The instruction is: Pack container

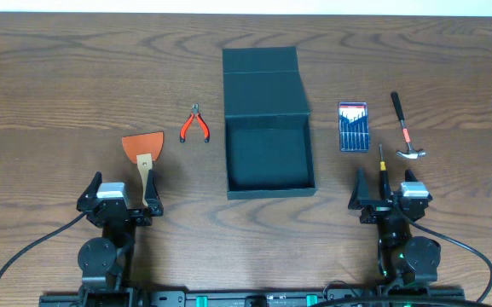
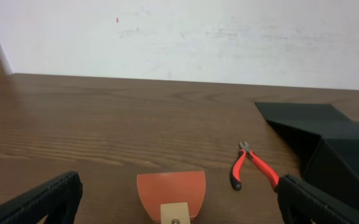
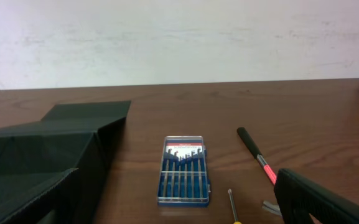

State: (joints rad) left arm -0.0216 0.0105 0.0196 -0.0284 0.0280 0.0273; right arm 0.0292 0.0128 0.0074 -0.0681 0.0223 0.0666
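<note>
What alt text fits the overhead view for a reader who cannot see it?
An open dark teal container sits empty mid-table, its lid flap folded back. Left of it lie red pliers and an orange scraper; right of it, a blue screwdriver set, a hammer and a loose screwdriver.

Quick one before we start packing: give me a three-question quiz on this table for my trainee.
1. True or false: the container already holds a tool.
2. Which lies nearest the left gripper? A) pliers B) scraper C) loose screwdriver
3. Fill in: the screwdriver set lies between the container and the ____.
Key: 1 false; 2 B; 3 hammer.
</note>
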